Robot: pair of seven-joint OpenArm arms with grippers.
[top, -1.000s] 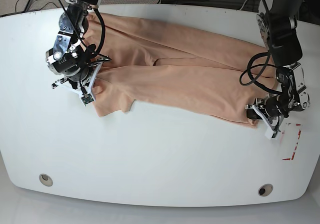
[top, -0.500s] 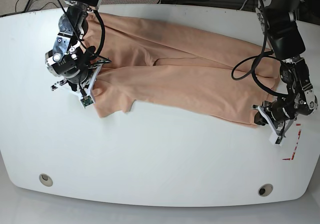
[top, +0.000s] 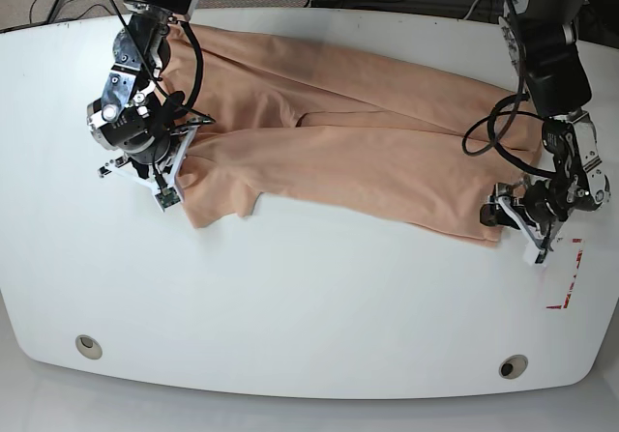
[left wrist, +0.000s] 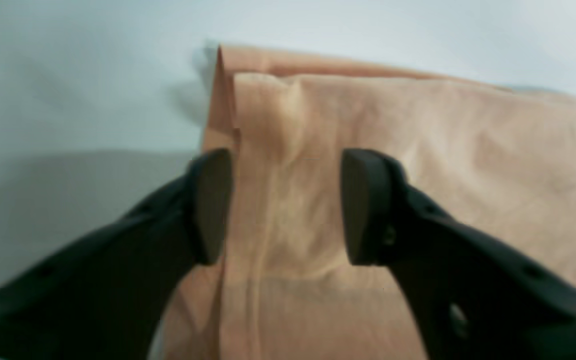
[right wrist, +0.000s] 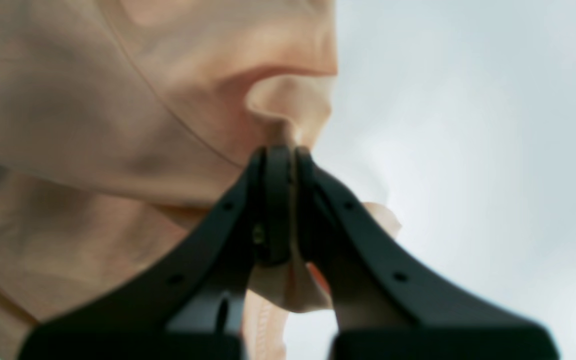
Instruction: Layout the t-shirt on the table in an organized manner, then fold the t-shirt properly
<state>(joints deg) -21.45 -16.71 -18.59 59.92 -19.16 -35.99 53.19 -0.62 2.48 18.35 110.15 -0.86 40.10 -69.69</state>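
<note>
Now I see the t-shirt [top: 338, 152] lying across the table [top: 290, 306]; my left gripper [left wrist: 285, 205] stands open over its corner, my right gripper [right wrist: 278, 165] pinches its fabric.

3 cams: one overhead, two on the wrists.
Base is looking down on the whole table [top: 309, 297] from high up, both arms in frame. Left wrist is sitting close over the t-shirt [left wrist: 368, 125] corner, aiming past its gripper [left wrist: 285, 205]. Right wrist is tighter still, blurry. All three are sharing t-shirt and tabletop.
</note>
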